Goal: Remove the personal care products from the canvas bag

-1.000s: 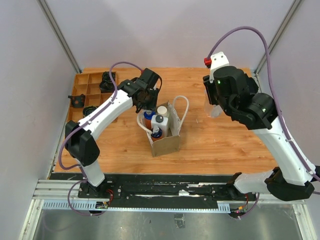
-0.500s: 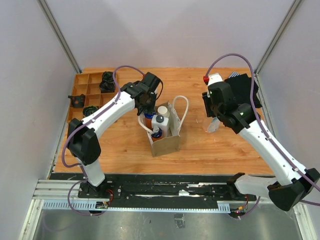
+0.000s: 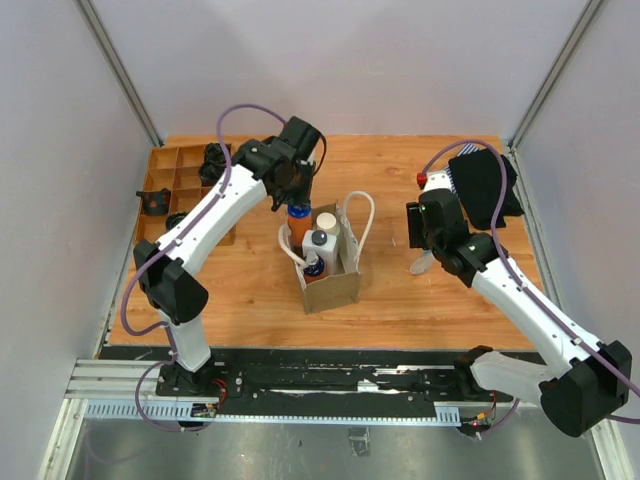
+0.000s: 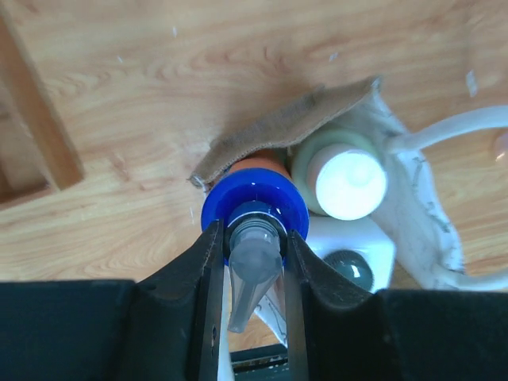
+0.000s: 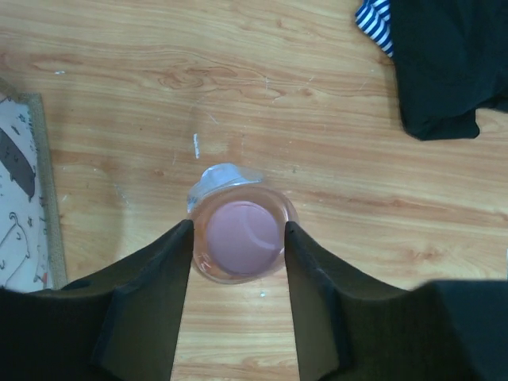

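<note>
The canvas bag [image 3: 333,283] stands mid-table, its rim in the left wrist view [image 4: 294,127]. My left gripper [image 3: 293,192] is shut on the clear nozzle above the blue cap [image 4: 254,202] of an orange bottle [image 3: 298,222], held over the bag's back left corner. In the bag are an olive-beige bottle with a cream cap [image 4: 347,181] and a white bottle [image 4: 353,242]. My right gripper [image 3: 425,250] is opening above a pink-capped clear bottle [image 5: 240,236], over the table right of the bag. Its fingers [image 5: 171,270] are apart.
A wooden compartment tray [image 3: 165,185] with small black objects lies at the back left, its corner in the left wrist view [image 4: 32,119]. A black garment with striped cloth [image 3: 480,185] lies at the back right, near my right gripper [image 5: 444,63].
My left gripper has risen with the orange bottle, drawing it up from the bag. My right arm has come down and forward.
</note>
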Robot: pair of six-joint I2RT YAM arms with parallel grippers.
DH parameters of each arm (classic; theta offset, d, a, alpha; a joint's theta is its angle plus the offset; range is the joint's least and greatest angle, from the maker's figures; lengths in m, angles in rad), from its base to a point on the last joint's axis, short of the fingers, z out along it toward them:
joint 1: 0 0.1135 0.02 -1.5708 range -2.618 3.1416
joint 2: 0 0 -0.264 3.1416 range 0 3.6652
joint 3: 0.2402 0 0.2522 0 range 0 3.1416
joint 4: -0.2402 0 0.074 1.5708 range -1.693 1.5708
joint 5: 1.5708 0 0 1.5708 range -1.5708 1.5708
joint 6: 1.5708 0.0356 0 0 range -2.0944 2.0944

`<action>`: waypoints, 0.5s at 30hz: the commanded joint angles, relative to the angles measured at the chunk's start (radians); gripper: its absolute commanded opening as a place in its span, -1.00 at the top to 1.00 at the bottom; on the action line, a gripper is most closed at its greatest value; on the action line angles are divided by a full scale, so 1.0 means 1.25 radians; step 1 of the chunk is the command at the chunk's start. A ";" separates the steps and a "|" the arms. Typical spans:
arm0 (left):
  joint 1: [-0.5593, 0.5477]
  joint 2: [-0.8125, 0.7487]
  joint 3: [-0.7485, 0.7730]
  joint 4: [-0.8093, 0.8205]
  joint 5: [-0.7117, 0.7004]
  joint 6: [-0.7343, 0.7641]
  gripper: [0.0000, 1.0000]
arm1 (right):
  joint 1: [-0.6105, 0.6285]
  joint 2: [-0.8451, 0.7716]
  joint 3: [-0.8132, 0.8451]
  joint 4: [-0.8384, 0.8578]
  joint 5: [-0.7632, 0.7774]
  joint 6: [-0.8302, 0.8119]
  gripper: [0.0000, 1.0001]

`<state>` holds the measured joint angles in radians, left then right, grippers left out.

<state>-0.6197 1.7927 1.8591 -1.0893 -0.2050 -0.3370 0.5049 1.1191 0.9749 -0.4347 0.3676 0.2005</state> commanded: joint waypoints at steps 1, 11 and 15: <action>-0.007 -0.015 0.233 -0.042 -0.068 0.009 0.99 | -0.010 -0.037 0.000 0.022 0.056 0.024 -0.39; 0.122 -0.029 0.379 0.026 -0.142 -0.072 0.99 | 0.210 -0.056 0.228 -0.022 -0.089 -0.084 -0.56; 0.191 -0.019 0.323 0.045 -0.106 -0.072 0.99 | 0.298 0.012 0.260 0.013 -0.194 -0.159 -0.56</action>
<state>-0.4488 1.7664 2.3013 -1.1156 -0.3660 -0.3969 0.7914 1.0595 1.2762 -0.4473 0.2913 0.1165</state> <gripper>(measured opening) 0.318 0.781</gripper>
